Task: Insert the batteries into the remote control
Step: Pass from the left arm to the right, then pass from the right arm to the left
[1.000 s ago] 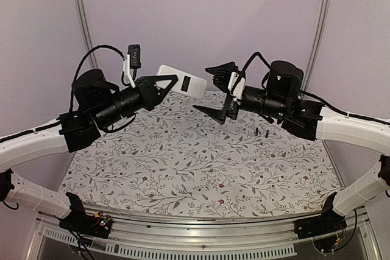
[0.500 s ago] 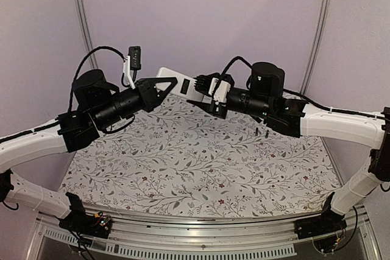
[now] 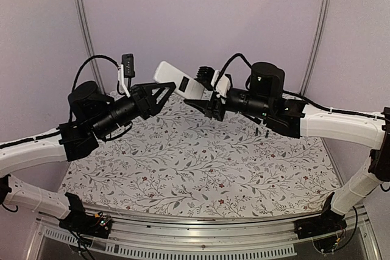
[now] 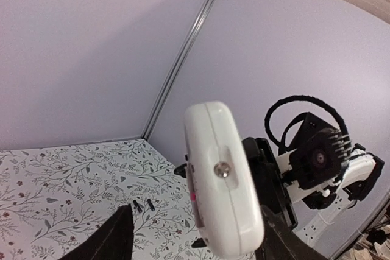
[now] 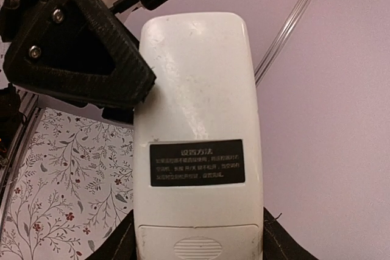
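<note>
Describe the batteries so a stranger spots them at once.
Find the floral cloth, then its far right part under the right arm. The batteries are two tiny dark sticks side by side there, unlike the white remote held in the air.

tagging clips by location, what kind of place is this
Likely a robotics lab test cell: two robot arms bolted to an aluminium rail, plain lilac panel walls joined by metal posts, and a floral-print tablecloth as the work surface.

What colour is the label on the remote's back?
The label is black with pale lettering, on the flat white remote control; right wrist view.
</note>
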Controlling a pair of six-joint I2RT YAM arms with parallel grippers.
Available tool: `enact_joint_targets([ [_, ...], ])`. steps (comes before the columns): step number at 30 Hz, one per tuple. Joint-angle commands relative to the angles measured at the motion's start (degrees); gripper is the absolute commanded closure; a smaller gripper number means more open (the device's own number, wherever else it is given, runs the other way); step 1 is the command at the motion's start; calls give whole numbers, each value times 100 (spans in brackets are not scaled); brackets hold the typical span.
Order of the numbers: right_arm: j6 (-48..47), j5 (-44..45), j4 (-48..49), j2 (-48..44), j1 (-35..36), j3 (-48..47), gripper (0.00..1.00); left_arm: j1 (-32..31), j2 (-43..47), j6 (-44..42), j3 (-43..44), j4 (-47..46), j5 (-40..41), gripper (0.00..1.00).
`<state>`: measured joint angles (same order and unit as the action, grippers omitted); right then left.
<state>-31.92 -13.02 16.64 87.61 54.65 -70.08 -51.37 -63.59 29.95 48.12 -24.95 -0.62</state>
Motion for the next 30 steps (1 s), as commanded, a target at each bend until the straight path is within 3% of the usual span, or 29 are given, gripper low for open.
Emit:
enact_joint_targets([
  [1, 1432, -316, 545, -88, 55, -26, 86, -17, 101, -100, -197, -738, 264, 36],
  [10, 1682, -25, 823, 39, 268, 49, 87, -24, -379, 156, 72, -1074, 106, 39],
  [19, 1372, 250, 701, 257, 502, -91, 86, -27, -651, 292, 255, -1108, 154, 57],
  [21, 1159, 370, 671, 288, 552, -103, 86, -24, -687, 312, 269, -1076, 150, 65],
  [24, 1072, 433, 674, 293, 564, -94, 86, -15, -653, 379, 284, -948, 181, 96],
  [25, 1073, 436, 662, 292, 564, -86, 85, -15, -605, 399, 273, -887, 213, 100],
  [26, 1087, 450, 638, 283, 564, -77, 80, -15, -543, 396, 238, -867, 231, 100],
  [27, 1169, 478, 626, 255, 560, -58, 69, -17, -450, 367, 182, -873, 262, 100],
  [30, 1576, 603, 532, 80, 555, 19, 19, -16, -169, 280, -10, -987, 451, 100],
])
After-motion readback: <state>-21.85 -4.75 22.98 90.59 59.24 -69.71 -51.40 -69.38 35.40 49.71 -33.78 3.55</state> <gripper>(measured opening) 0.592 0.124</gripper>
